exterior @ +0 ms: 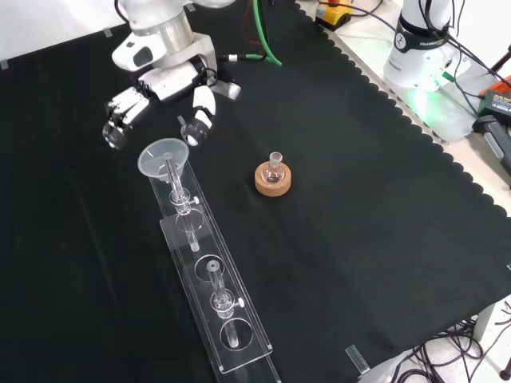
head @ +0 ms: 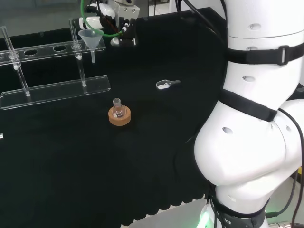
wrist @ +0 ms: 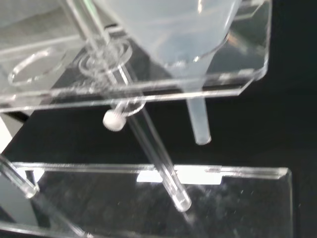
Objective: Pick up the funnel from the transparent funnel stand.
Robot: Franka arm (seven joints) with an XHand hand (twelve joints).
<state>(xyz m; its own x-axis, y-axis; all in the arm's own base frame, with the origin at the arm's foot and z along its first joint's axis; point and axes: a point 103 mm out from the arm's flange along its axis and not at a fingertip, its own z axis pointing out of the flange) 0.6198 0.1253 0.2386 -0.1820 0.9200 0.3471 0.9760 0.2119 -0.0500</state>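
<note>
A: Where is the funnel (exterior: 162, 156) sitting at this moment?

B: It is resting in the end hole of the upper plate of the transparent funnel stand (exterior: 209, 281). In the front view this is the end nearest to the hand (exterior: 160, 88). The cone is wider than the hole, so the plate is carrying it by the cone, and the stem (wrist: 199, 121) is hanging free below, not touching the lower plate. This is why the funnel is staying upright without any help.

A: And the stand itself?

B: It is lying long on the black surface (exterior: 359, 239), with two clear plates joined by thin rods (wrist: 153, 148), and more holes along the upper plate that are looking empty. A small flask (exterior: 275, 166) on a cork ring (exterior: 273, 181) is standing apart from it, to the right in the front view.

A: What is the hand doing?

B: It is hovering just beside the funnel's rim, coming in from the top of the front view. The fingers (exterior: 120, 120) are on one side and the thumb (exterior: 200, 116) on the other, spread with a gap between them, only lightly bent. It is holding nothing and is not touching the funnel, I think.

A: So the grasp is not yet made?

B: In my judgement, no. The hand is looking prepared to close around the cone from above.
</note>
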